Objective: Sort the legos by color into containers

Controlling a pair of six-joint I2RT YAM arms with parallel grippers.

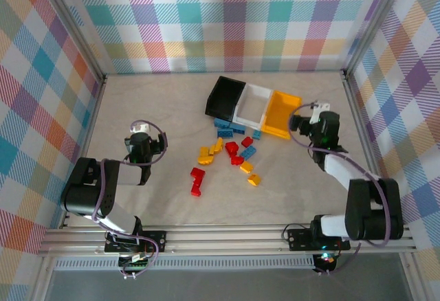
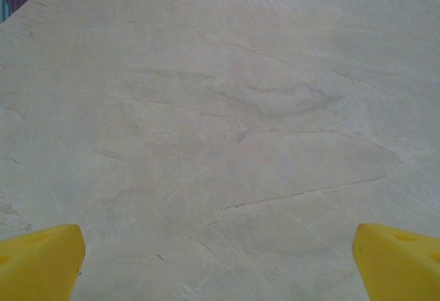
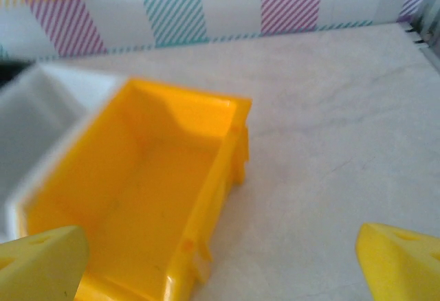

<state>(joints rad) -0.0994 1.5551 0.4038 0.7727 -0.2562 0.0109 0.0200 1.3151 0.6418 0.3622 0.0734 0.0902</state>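
1. Centrally, legos (image 1: pixel 230 157) are scattered just near of the containers (image 1: pixel 251 105).
2. Left gripper (image 1: pixel 141 136) is held wide, empty, left of legos.
3. Right gripper (image 1: pixel 317 119) is held wide, empty, beside the yellow-orange bin (image 1: pixel 283 112).

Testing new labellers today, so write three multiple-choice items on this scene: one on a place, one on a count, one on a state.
1. Which bin stands in the middle of the row?
A black
B white
C yellow-orange

2. How many bins stand on the table?
A two
B three
C four

3. The right gripper is:
A shut on a lego
B shut on a bin wall
C open

Answers:
1. B: the white bin sits between the black bin and the yellow-orange bin.
2. B: those three are all there are.
3. C: its fingers stand wide apart, holding nothing.
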